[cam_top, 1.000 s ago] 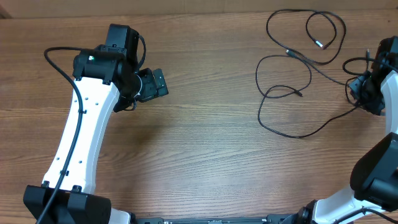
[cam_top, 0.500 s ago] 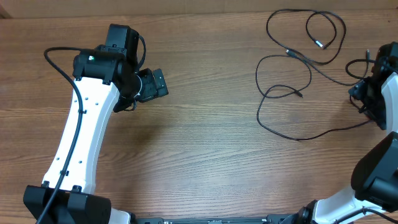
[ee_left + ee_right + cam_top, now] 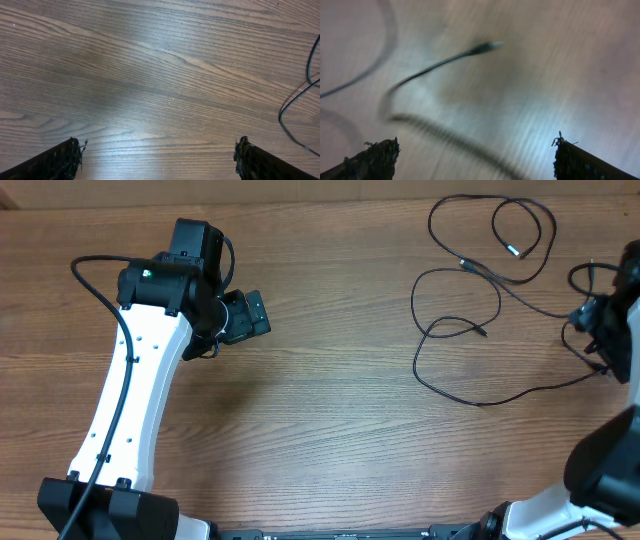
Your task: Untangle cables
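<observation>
Hidden or unclear: the right pincer (image 3: 475,155) is blurred and partly cut off by the right edge in the overhead view. Its wrist view is heavily motion-blurred. Only the two dark, rough-edged fingertips show, at the bottom corners of that view. They stand spread wide with nothing between them. Ahead of this pincer a thin strand ends in a small pale plug tip (image 3: 490,46). A second strand crosses below it as a smear, and its course cannot be followed. Whether any strand touches the right pincer cannot be told.

The left pincer (image 3: 245,315) is likewise spread, fingertips far apart and holding nothing. Its wrist view shows bare wood ahead, with one curved strand cut off by the right edge of the picture.

The cables (image 3: 414,300) lie loose on the counter (image 3: 330,410), well apart from the left pincer and near the right one, on the side facing the left arm. They form several open, overlapping loops. One long strand runs toward the right pincer and vanishes under the arm.

Materials: the cables are thin, black, flexible cord with small metal-tipped ends. The counter is brown wood-grain laminate, smooth with a faint sheen.
</observation>
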Controlling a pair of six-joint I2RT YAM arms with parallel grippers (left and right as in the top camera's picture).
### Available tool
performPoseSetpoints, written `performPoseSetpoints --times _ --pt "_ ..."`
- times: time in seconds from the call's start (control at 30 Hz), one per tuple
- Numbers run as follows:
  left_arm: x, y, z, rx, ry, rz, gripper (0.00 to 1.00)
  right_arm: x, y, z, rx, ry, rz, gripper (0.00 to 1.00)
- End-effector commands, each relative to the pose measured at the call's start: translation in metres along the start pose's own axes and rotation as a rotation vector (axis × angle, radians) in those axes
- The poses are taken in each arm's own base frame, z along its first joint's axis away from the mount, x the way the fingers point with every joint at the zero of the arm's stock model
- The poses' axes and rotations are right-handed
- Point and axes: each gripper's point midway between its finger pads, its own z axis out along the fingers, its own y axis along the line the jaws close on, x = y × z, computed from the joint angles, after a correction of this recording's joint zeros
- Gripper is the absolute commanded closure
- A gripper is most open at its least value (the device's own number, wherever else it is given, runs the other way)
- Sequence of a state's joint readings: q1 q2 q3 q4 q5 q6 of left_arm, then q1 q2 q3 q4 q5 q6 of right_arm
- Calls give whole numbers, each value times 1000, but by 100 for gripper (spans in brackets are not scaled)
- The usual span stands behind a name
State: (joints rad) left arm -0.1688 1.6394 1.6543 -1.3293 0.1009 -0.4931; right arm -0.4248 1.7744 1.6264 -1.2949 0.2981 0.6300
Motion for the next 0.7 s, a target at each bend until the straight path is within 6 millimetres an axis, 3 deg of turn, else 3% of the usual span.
performPoseSetpoints --times 0.0,0.03,0.1,0.3,0.5,0.67 --pt "0 1 4 -10 4 23 0 -2 35 -60 -309 -11 -99 0" --pt "-1 1 4 -9 2 23 0 6 53 -78 -448 10 -180 0" --pt "-2 0 4 -7 0 23 0 15 69 -96 -581 30 -257 0" --pt "-1 0 4 -7 0 23 0 45 102 -118 -738 50 -459 0" --pt "-1 0 4 -7 0 23 0 88 130 -123 -748 43 -674 0" --pt "-1 1 4 -9 4 23 0 127 153 -105 -707 75 -774 4"
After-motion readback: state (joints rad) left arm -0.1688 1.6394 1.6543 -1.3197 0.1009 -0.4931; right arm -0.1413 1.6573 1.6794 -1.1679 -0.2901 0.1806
